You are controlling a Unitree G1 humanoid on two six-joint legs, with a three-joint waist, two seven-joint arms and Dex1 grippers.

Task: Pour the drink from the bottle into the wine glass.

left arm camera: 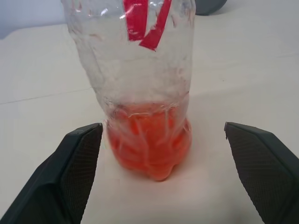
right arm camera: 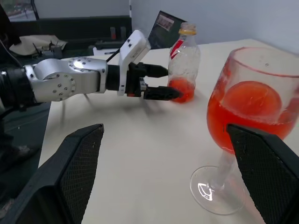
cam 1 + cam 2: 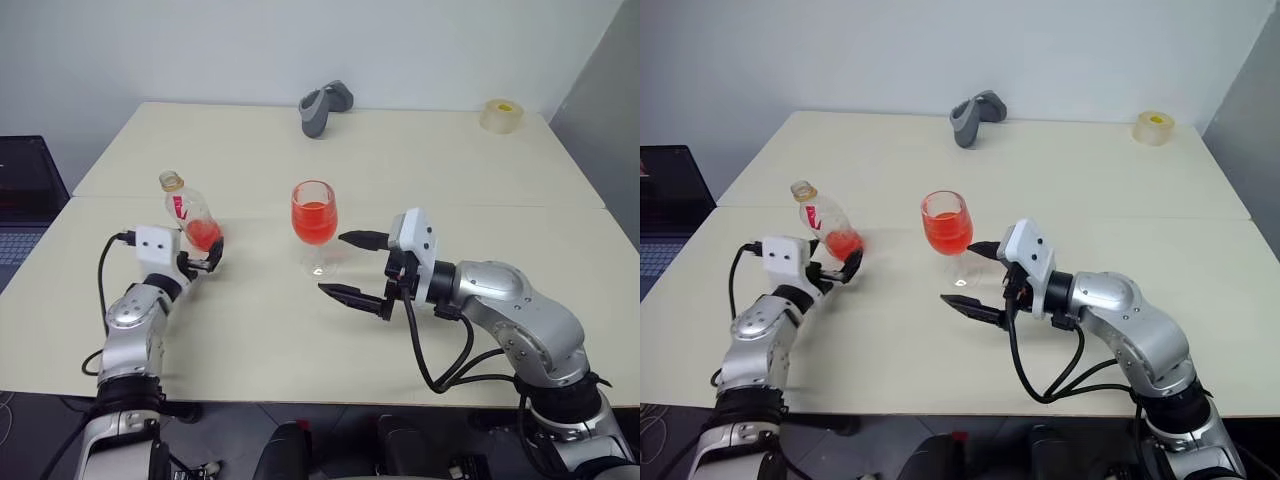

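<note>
The bottle [image 3: 190, 210] stands on the left of the table [image 3: 300, 340], cap off, with a little red drink [image 1: 149, 147] at its bottom. The left pincer [image 3: 207, 262] is spread apart around its base, fingers [image 1: 70, 172] clear of it. The wine glass [image 3: 314, 222] stands mid-table, partly filled with red drink. Just to its right, the right pincer [image 3: 352, 266] gapes wide, holding nothing.

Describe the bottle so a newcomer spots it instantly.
On the cream table, look to the robot's left, between the open fingers of the left gripper. The bottle stands there: clear plastic, capless, red label strip, a little red drink left, unlike the fuller stemmed wine glass.
</note>
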